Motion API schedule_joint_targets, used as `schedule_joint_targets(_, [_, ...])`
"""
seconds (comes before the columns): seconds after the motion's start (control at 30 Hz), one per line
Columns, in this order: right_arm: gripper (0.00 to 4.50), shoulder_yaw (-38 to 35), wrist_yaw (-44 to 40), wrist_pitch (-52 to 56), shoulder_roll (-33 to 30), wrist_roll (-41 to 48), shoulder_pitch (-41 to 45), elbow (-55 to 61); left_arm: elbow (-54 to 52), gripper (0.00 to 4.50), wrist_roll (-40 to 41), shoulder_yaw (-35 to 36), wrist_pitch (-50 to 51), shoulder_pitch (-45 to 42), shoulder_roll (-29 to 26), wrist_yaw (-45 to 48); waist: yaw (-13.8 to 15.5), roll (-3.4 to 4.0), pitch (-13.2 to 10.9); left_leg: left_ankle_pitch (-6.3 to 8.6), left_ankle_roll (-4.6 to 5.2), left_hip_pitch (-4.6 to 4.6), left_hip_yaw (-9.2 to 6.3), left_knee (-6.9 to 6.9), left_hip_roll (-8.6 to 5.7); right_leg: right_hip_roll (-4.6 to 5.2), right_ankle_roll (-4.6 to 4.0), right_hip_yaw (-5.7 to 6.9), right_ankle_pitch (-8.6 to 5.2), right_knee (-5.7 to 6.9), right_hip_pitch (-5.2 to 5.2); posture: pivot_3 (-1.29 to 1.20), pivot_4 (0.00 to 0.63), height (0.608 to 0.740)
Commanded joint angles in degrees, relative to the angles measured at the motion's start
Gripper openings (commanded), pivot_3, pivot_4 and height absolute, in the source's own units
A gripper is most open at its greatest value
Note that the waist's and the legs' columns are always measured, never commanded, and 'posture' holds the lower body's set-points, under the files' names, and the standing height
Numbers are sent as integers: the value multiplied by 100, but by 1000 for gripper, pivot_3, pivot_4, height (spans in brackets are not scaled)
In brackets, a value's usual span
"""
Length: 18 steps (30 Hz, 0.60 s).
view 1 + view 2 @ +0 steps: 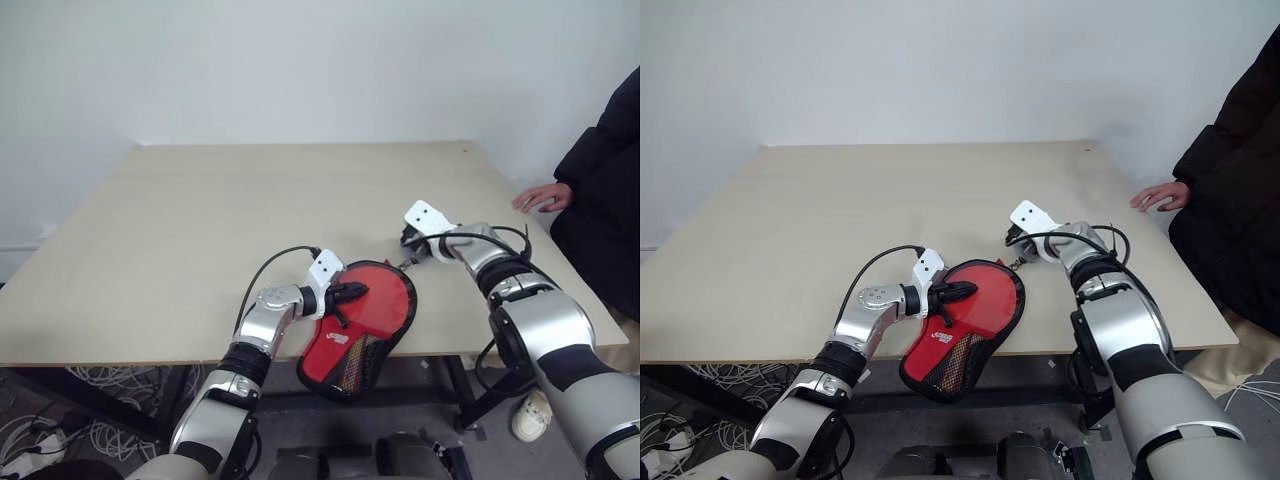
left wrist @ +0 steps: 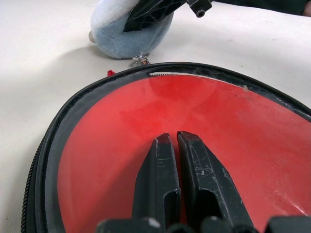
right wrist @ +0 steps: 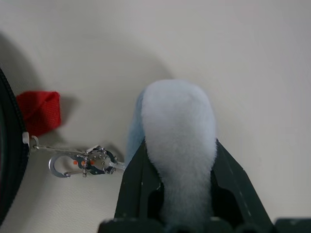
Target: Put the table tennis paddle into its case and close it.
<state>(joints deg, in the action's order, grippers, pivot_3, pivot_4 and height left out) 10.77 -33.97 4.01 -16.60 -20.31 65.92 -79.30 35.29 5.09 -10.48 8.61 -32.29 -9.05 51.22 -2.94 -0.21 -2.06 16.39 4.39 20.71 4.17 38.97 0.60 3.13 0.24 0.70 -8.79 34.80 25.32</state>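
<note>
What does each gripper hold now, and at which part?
Right gripper: jaws squeeze the fluffy pale blue charm around its body. Left gripper: jaws shut, resting on the case, holding nothing.

From the head we look forward and down over both arms at the tabletop (image 1: 200,220), our two eyes sharing almost the same scene. Our left wrist camera sits close above the case (image 2: 97,145), looking along its gripper (image 2: 176,145). Our right wrist camera looks closely down at a fluffy pale-blue object (image 3: 177,131), which both wrist views share.
</note>
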Motion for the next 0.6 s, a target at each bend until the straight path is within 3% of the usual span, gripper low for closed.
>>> schedule_joint_targets(0.03, [445, 1, -148, -82, -245, -16, -24, 148, 285, 144, -126, -157, 166, 127, -29, 75, 6, 0, 0, 0, 0, 0, 0, 0, 0, 0, 0, 0, 0, 0, 0, 0, 0, 740])
schedule_joint_targets(0.6, [445, -32, -1206, -520, -817, 166, -294, 535, 383, 144, -172, -275, 124, 104, 51, 214, 30, 2, 1, 0, 1, 1, -3, 2, -6, 3, 1, 1, -1, -4, -5, 0, 0, 740])
